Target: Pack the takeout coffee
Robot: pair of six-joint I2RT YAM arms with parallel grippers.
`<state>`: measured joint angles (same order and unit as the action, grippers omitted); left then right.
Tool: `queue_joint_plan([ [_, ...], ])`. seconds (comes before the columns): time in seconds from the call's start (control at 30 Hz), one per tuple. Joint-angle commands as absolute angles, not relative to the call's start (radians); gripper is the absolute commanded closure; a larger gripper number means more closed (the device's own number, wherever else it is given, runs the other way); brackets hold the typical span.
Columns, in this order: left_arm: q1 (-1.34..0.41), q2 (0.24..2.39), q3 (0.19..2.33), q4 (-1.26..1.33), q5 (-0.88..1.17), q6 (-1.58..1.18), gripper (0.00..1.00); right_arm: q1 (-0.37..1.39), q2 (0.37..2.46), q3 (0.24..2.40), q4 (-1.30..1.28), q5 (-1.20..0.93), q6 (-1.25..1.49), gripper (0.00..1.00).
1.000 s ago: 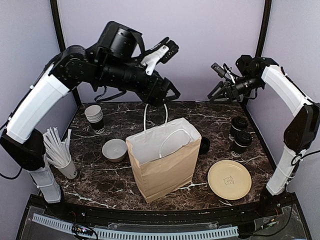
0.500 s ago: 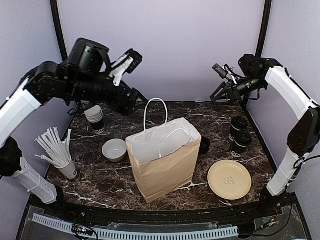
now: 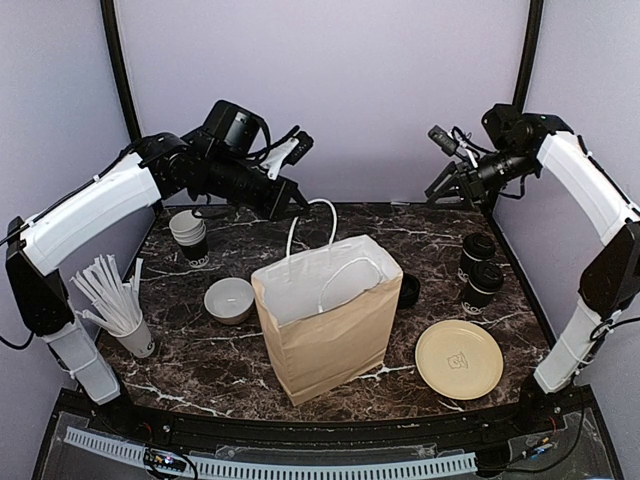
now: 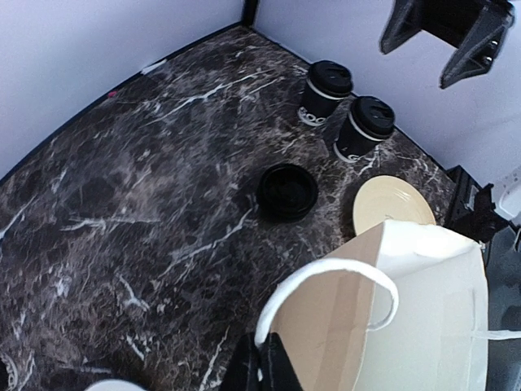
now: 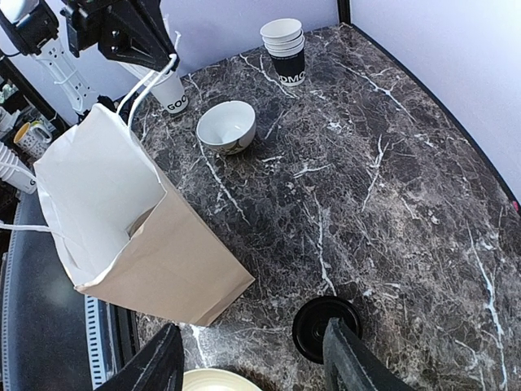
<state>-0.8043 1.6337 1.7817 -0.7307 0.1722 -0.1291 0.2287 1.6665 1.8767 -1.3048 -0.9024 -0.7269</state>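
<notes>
My left jaws are clamped on the paper bag's handle [image 4: 326, 265]; my right jaws hang apart, empty. Both lidded coffee cups [image 3: 478, 255] stand side by side by the right edge of the desk [image 3: 200, 370].

Our left arm [image 3: 95, 205] reaches up and across the table, its wrist behind and to the left of its jaws, which are pressed together on the white bag handle [image 4: 334, 263]. Our right arm [image 3: 585, 185] is raised high with the elbow bent, its jaws angled down and inward, parted and gripping nothing.
</notes>
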Motion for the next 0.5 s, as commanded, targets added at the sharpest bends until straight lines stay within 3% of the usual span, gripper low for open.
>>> queue_joint_plan([
  [0.0,-0.805,1.664,1.859,-0.672,0.290,-0.066,1.00,0.225,1.645,1.864,-1.273,-0.883,-0.708,0.42],
  [0.27,-0.834,1.543,1.715,-0.567,0.351,-0.076,1.00,0.220,1.668,1.849,-1.250,-0.822,-0.693,0.44],
  [0.47,-0.962,1.468,1.613,-0.512,0.442,-0.015,1.00,0.191,1.675,1.836,-1.202,-0.693,-0.633,0.45],
])
